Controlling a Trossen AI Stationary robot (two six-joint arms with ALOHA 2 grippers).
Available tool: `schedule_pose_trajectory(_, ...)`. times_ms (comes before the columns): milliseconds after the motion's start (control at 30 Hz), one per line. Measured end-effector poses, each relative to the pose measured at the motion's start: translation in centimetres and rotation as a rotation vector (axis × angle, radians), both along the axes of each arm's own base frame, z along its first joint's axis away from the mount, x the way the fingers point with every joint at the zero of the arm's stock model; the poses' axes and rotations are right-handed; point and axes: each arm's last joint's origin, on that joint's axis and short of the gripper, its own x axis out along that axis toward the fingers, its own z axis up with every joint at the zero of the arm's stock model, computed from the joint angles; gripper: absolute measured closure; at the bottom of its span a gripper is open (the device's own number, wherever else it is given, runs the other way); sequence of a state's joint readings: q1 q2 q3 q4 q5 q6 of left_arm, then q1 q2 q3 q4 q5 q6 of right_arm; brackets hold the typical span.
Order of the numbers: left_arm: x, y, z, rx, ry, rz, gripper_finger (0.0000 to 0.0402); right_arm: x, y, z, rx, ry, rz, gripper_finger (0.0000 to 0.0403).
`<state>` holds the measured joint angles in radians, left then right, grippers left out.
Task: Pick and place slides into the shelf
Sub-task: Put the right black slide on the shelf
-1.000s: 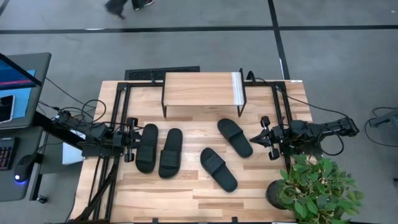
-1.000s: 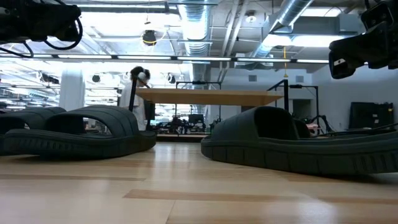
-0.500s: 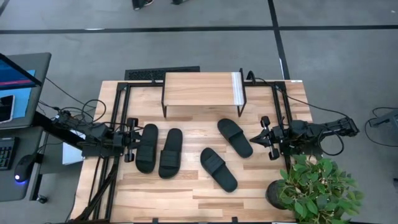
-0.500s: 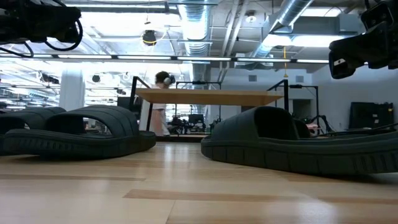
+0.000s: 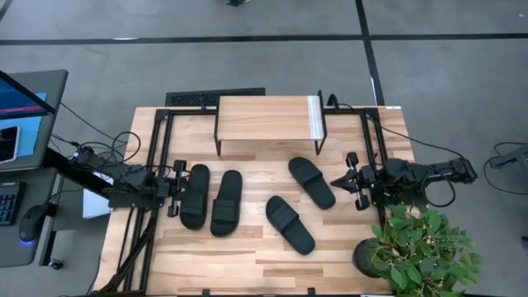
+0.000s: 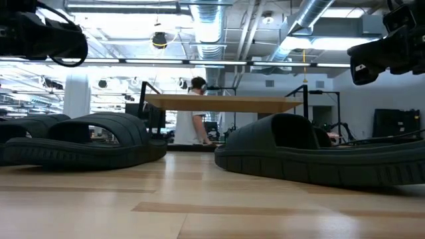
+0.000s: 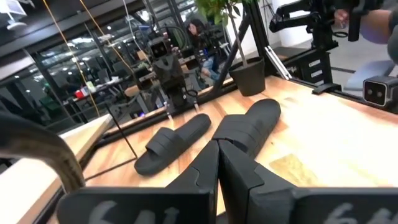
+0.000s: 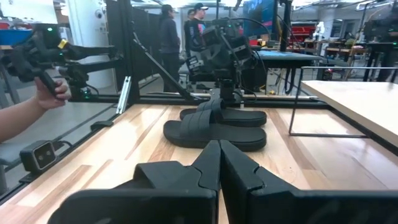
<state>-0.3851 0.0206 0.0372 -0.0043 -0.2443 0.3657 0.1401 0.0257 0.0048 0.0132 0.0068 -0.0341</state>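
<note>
- Progress: nothing placed yet. All four slides lie on the desk [image 5: 247, 252] in front of the shelf [image 5: 268, 117]; shelf top is bare, and nothing shows under it from above or in the low view.
- Slide positions, high view: two side by side on the left, leftmost slide [image 5: 195, 196] and second slide [image 5: 226, 202], near-parallel and just about touching. Third slide [image 5: 311, 182] sits angled right of centre, nearest the shelf's right legs. Fourth slide [image 5: 289, 223] lies angled toward the desk's front, just beside the third.
- Left end effector [image 5: 176, 189]: at the desk's left edge, just beside the leftmost slide, holding nothing. Its wrist view shows the fingers clenched together, tips meeting.
- Right end effector [image 5: 350, 180]: near the desk's right side, close to the third slide but apart from it, empty. Fingers likewise pressed together in its wrist view.
- Left to do: all four picks and placements. First target prob. the leftmost or the third slide, but can't tell which arm goes first.
- Potted plant [image 5: 417, 247] crowds the right arm's front corner.
</note>
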Motion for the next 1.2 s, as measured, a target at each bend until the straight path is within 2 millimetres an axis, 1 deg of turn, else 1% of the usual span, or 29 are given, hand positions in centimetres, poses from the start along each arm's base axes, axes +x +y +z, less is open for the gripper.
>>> schedule_pose_trajectory(233,0.0,0.0,0.0,0.034,-0.003,0.001,0.0402,0.1,-0.4,0.0,0.010,0.002,-0.044,0.0403)
schedule_pose_trajectory(367,0.0,0.0,0.0,0.018,0.000,0.001,0.0402,0.1,-0.5,0.1,0.129,0.009,-0.046,0.0403)
schedule_pose_trajectory(533,0.0,0.0,0.0,0.019,0.001,0.001,0.0401,0.0,-0.6,1.1,0.050,-0.105,-0.057,0.0403)
schedule_pose_trajectory(733,0.0,0.0,0.0,0.008,0.003,0.003,0.0402,-0.1,-0.5,1.6,0.186,-0.150,-0.030,0.0403)
schedule_pose_trajectory(900,0.0,0.0,-0.1,0.010,0.003,0.004,0.0402,0.0,-0.5,1.5,0.128,-0.144,-0.041,0.0403)
schedule_pose_trajectory(967,0.0,0.0,-0.1,0.002,0.004,0.003,0.0401,0.0,-0.7,1.2,0.139,-0.113,-0.096,0.0403)
schedule_pose_trajectory(1100,0.0,0.0,-0.1,0.001,0.005,0.003,0.0401,0.2,-1.3,0.2,0.185,-0.019,-0.278,0.0403)
schedule_pose_trajectory(1200,0.0,0.0,-0.1,0.000,0.006,0.003,0.0402,0.4,-1.6,-0.1,0.184,0.027,-0.345,0.0403)
